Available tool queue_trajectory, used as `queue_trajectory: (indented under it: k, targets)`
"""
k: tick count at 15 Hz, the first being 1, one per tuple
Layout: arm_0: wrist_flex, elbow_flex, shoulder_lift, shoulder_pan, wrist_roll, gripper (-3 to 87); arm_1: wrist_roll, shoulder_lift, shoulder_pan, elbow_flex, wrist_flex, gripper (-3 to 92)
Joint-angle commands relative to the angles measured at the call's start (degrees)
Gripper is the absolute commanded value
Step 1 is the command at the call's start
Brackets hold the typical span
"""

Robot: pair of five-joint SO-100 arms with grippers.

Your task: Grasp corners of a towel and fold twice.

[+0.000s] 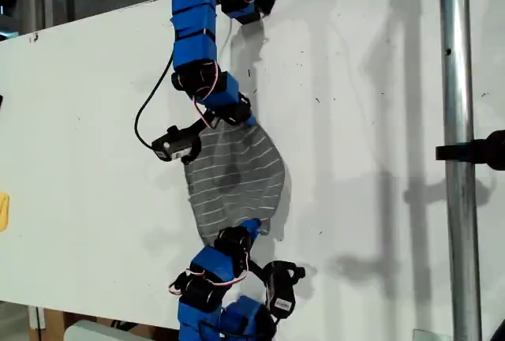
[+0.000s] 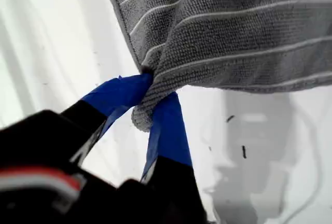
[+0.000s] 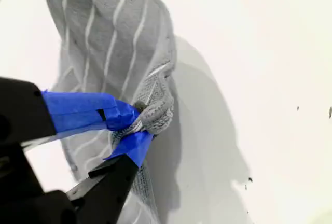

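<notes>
The towel (image 1: 235, 179) hangs stretched between both arms above the middle of the white bench (image 1: 87, 120). My first gripper (image 2: 153, 102) is clamped on one bunched corner; my second gripper (image 3: 137, 123) is clamped on another. Judged step: a fold in hand. Next: carry both corners across and lay them flat.

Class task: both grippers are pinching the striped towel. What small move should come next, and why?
Probably carry both pinched corners together across the towel and lower them. My first gripper and my second gripper each clamp bunched fabric, and the cloth hangs between the arms in the exterior view.
</notes>
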Motion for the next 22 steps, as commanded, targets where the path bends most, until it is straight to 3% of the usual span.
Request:
queue_trajectory:
  k: [1, 2, 3, 7, 10, 18, 20, 22]
  targets:
    - [8.79, -4.22, 4.83, -2.46, -4.92, -2.9, 4.04, 10.99, 3.60, 2.29, -2.37, -0.3]
    - [4.83, 1.14, 8.44, -4.39, -2.37, -2.9, 2.90, 15.64, 6.94, 9.76, -6.42, -0.3]
    - [2.90, 2.20, 9.67, -4.39, -1.76, -2.9, 1.93, 15.82, 7.91, 9.76, -4.57, -0.3]
    - [-2.90, 12.22, 11.69, -4.22, -5.36, -2.9, 2.37, 14.15, 7.73, 15.38, -8.35, -0.3]
    - [-3.16, 18.98, 14.24, -8.00, -5.98, -2.9, -2.46, 10.99, 13.36, 16.70, -12.66, -0.3]
    - [-2.37, 28.21, 24.26, -36.04, 17.67, -2.9, -19.95, 1.93, 36.21, 7.29, -22.06, -0.3]
    - [-3.78, 29.36, 25.14, -37.00, 18.63, -2.9, -20.30, 0.26, 34.54, 5.27, -20.83, -0.3]
    - [-8.79, 35.24, 26.72, -33.05, 14.59, -2.9, -17.67, -1.41, 29.97, 9.14, -20.39, -0.3]
